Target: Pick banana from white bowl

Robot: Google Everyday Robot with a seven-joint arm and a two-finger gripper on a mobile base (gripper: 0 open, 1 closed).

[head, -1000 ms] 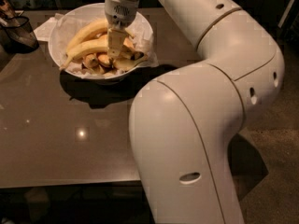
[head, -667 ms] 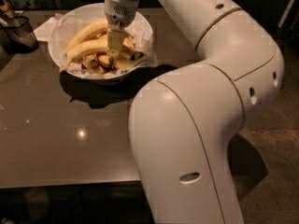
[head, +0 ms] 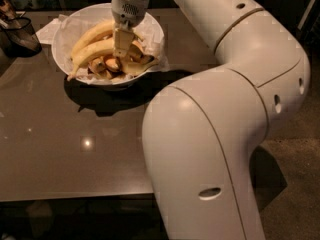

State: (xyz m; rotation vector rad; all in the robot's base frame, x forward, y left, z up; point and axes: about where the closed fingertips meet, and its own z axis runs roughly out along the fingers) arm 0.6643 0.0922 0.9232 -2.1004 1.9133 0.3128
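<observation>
The white bowl, lined with crinkled white paper, stands at the back of the dark table. The long, curved pale-yellow banana lies across it, its brownish tip over the left rim. A second long banana lies just behind it, and short orange-yellow pieces lie in front. My gripper reaches straight down into the bowl, at the right end of the long banana and touching the fruit. The gripper hides that end of the banana.
A dark see-through container stands at the left edge of the table, beside the bowl. The brown glossy table stretches toward the camera. My large white arm fills the right side of the view, over the table's right edge.
Hardly anything has changed. The gripper stays down in the bowl at the bananas, and the bowl has not moved, though the long banana has shifted slightly.
</observation>
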